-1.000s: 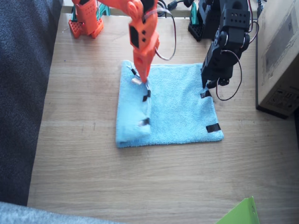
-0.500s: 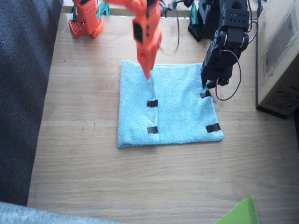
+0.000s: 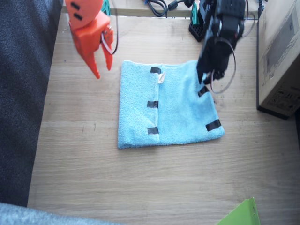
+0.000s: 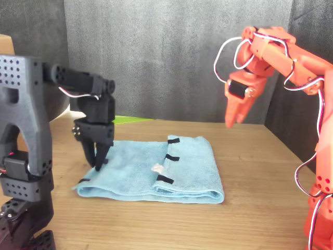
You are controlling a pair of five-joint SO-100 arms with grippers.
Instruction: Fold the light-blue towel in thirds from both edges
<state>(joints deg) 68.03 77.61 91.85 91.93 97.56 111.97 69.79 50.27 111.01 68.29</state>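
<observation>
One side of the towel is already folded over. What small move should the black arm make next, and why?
Probably close the left gripper on the unfolded edge of the light-blue towel. Its tips sit right at that edge by the black tape strips, while the right gripper hangs off the towel, leaving its third folded flat.

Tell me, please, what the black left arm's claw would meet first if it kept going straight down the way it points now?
Most likely the fluffy light-blue terry towel: the left claw points down at its unfolded short edge, near a black tape strip. Whether the tips already touch the cloth is unclear.
</observation>
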